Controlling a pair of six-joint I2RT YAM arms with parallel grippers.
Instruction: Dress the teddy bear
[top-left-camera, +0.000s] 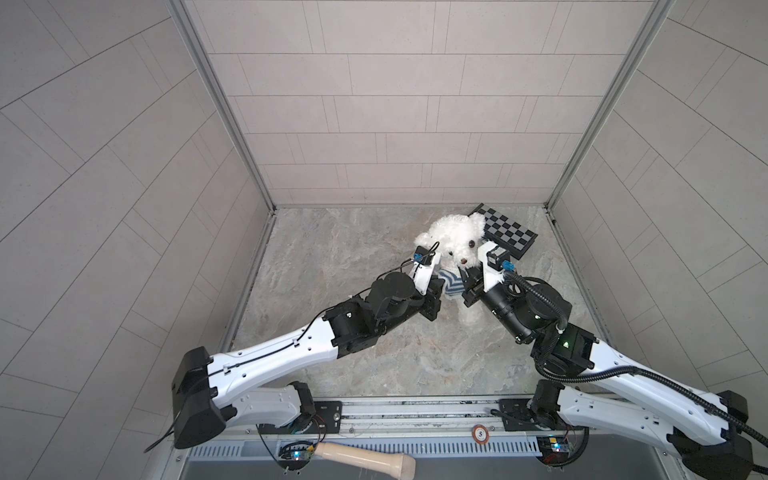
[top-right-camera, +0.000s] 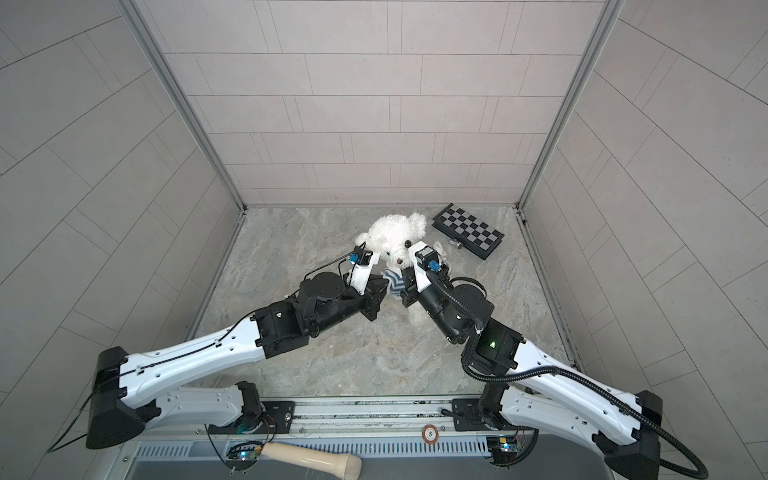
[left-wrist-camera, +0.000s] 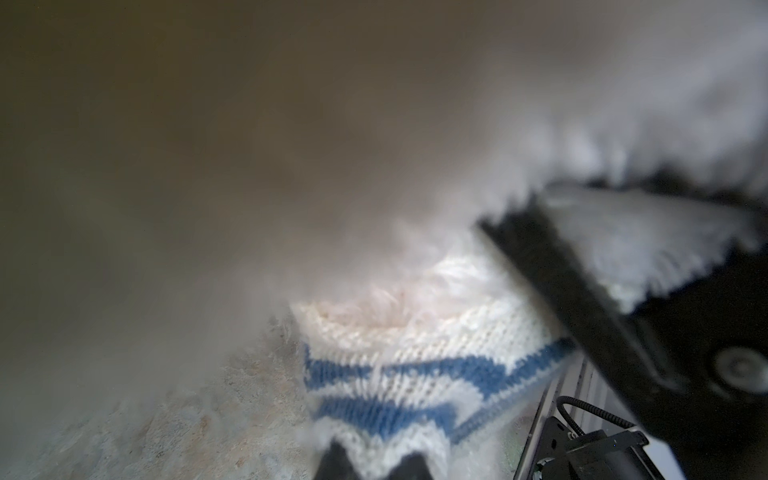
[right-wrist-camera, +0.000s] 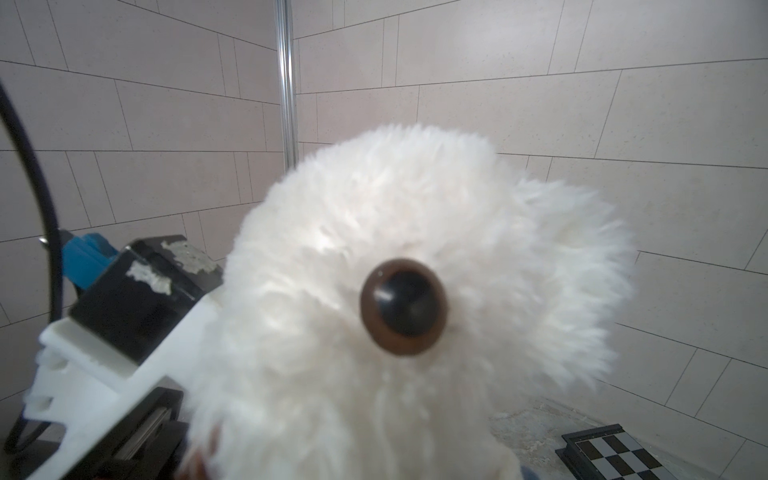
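Note:
The teddy bear (top-left-camera: 451, 237) is fluffy white with dark eyes and is held up above the stone floor in both top views. A blue-and-white striped shirt (top-left-camera: 451, 286) is bunched at its chest. My left gripper (left-wrist-camera: 372, 461) is shut on the shirt (left-wrist-camera: 415, 374), with knit fabric pinched between its black fingertips. My right gripper (top-left-camera: 464, 284) presses in from the other side of the shirt. The bear's head (right-wrist-camera: 415, 270) fills the right wrist view and hides those jaws. In the left wrist view a black finger (left-wrist-camera: 582, 316) of the right gripper lies against white fur.
A folded chessboard (top-left-camera: 505, 230) lies behind the bear at the back right, near the wall. A small metal piece (top-right-camera: 457, 245) sits beside it. A wooden handle (top-left-camera: 365, 457) and a round token (top-left-camera: 481, 434) lie on the front rail. Tiled walls close three sides.

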